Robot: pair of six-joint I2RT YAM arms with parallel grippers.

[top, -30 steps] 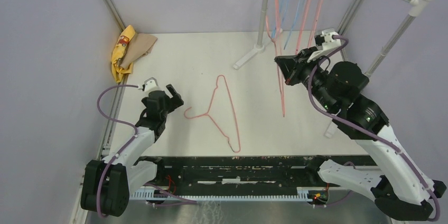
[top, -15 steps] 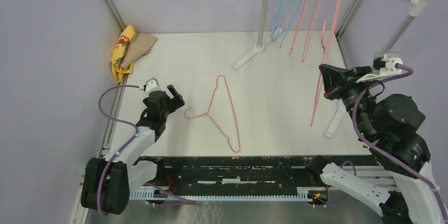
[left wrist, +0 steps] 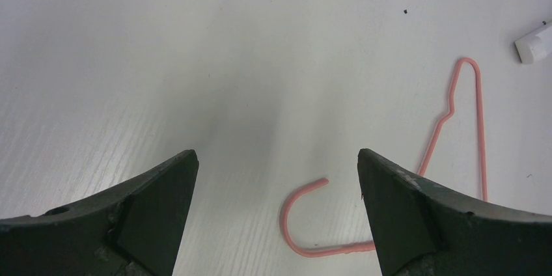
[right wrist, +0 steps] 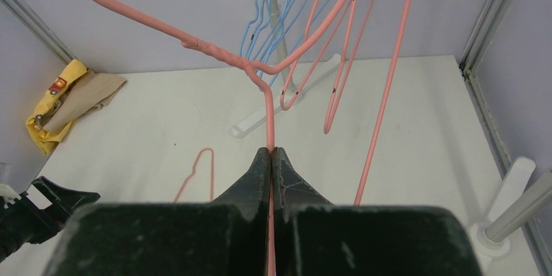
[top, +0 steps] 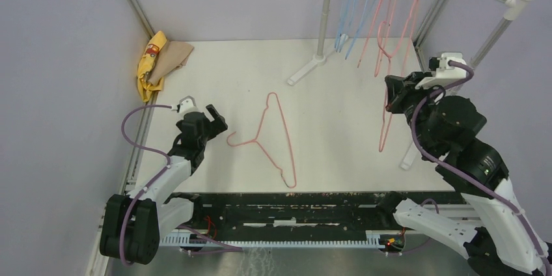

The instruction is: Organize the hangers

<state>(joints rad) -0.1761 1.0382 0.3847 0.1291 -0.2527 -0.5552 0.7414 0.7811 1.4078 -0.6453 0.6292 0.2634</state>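
white table (top: 221, 87) | pink hanger (top: 257, 139) flat at centre | yellow-tan cloth (top: 159, 61) far-left corner | rack foot (top: 306, 69) far side

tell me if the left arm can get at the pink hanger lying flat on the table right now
Probably yes. The left gripper is open just beside the pink hanger, whose hook shows between its fingers in the left wrist view. Only bare table lies between them.
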